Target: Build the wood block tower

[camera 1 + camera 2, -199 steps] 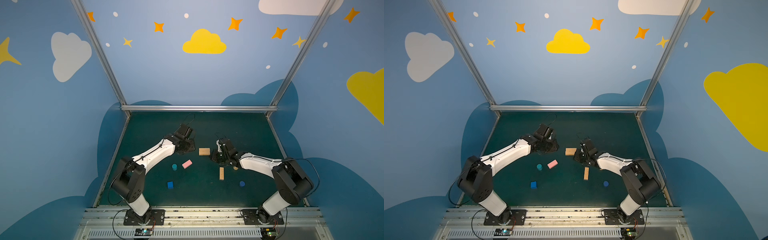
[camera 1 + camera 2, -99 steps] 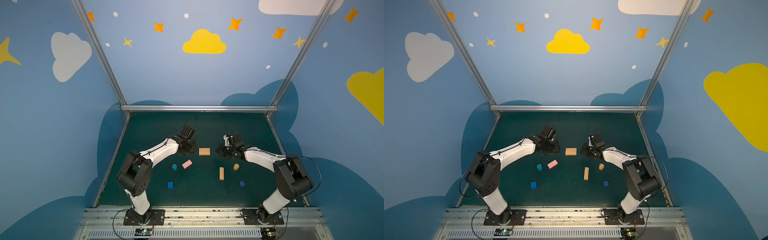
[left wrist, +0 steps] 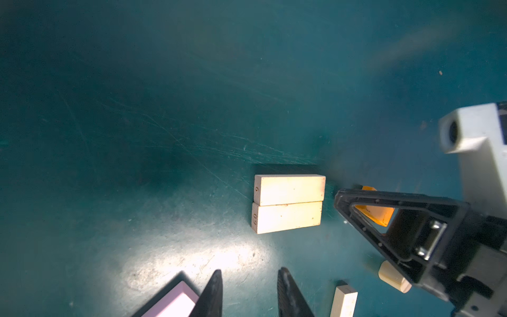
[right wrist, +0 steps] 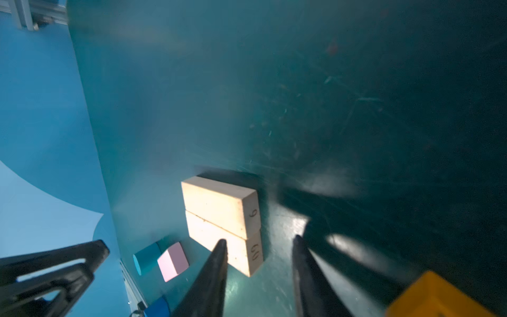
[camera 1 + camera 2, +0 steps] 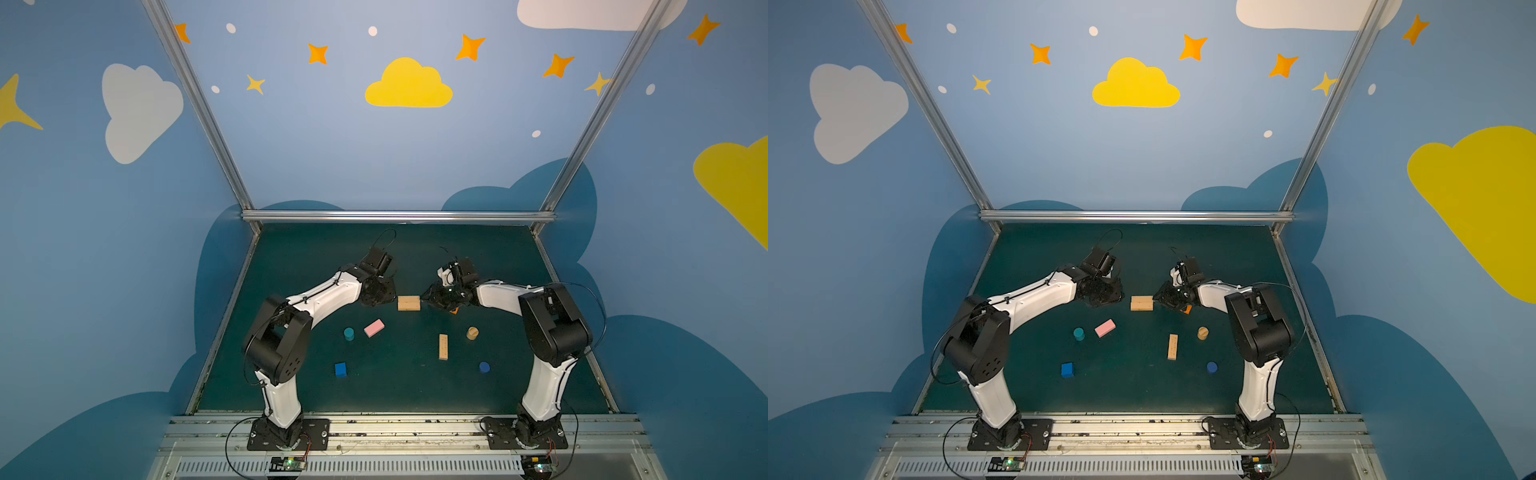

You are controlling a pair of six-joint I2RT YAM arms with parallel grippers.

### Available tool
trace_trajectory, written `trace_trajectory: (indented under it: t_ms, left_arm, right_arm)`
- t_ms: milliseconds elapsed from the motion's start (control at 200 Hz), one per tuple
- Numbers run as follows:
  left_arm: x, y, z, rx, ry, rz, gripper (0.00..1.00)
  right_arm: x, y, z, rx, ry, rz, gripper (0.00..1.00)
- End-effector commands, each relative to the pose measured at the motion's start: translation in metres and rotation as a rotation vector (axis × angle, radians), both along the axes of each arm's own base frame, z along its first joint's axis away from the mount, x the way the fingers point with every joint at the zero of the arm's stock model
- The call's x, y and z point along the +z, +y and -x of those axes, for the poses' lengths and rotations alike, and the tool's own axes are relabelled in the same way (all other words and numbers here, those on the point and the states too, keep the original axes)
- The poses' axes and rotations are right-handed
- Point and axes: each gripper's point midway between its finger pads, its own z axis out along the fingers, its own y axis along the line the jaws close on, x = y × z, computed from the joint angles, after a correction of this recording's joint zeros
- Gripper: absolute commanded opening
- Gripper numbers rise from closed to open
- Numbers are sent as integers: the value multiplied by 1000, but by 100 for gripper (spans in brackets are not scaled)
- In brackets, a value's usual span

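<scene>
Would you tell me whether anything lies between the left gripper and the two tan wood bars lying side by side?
Nothing visible: only bare green mat separates the left gripper from the two tan wood bars.

There are nine small toy blocks in all. Five are bars:
- three tan rectangular wood bars, namely the bar marked 9 (image 3: pixel 289 190), the neighbour bar (image 3: pixel 286 217) against its long side, and a lone third bar (image 5: pixel 443 346)
- one pink rectangular bar (image 5: pixel 374 328)
- one orange rectangular bar (image 3: pixel 377 212) (only part of it shows in any view)

Three are short cylinders, one of each colour: a teal cylinder (image 5: pixel 349 333), a tan wood cylinder (image 5: pixel 472 333) and a dark-blue cylinder (image 5: pixel 484 367). One is a blue cube (image 5: pixel 340 369). There are two white-and-black robot arms: the left arm (image 5: pixel 324 297) and the right arm (image 5: pixel 498 293).
</scene>
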Motion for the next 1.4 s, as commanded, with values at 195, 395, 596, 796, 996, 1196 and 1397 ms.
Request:
trace_trajectory:
  t_ms: [195,395,596,796,996,1196,1397]
  left_arm:
    - [-6,2,-1,-5,23,-19,35]
    - [-7,3,-1,-4,23,-21,35]
    - [-7,4,1,-3,26,-24,34]
    - [-6,4,0,-2,24,-22,34]
    - [-7,4,1,-2,27,-23,35]
    - [-8,4,1,-3,27,-23,34]
    - [-7,4,1,-3,25,-22,34]
  right_arm:
    - [1,15,-8,27,6,-100,46]
    - [-3,18,-9,26,13,-111,46]
    - [-6,19,-9,25,20,-122,46]
    - [-6,21,-9,25,21,-131,46]
    - [-5,23,-10,23,21,-139,46]
    - [-8,23,-9,22,28,-142,45]
    - [-11,27,-7,27,37,-146,45]
